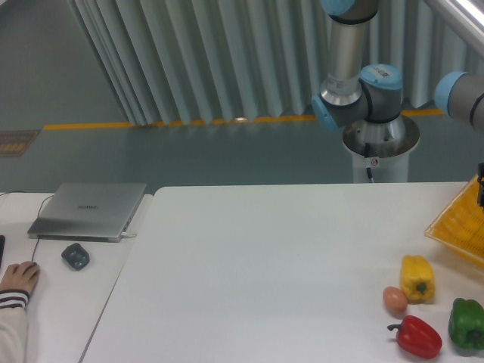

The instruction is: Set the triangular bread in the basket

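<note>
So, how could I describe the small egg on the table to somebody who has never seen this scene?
Look at the white table and go to its near right corner, where three peppers sit together. The egg lies just left of the yellow pepper and above the red pepper. It is the smallest thing there, smooth, tan-pink and without a stem.

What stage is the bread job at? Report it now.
Done: nothing confirmable; no triangular bread shows on the table or in the visible corner of the basket. Under way: the arm runs off the right edge above the basket, so what it carries is unseen. Left: show the bread lying in the basket.
</note>
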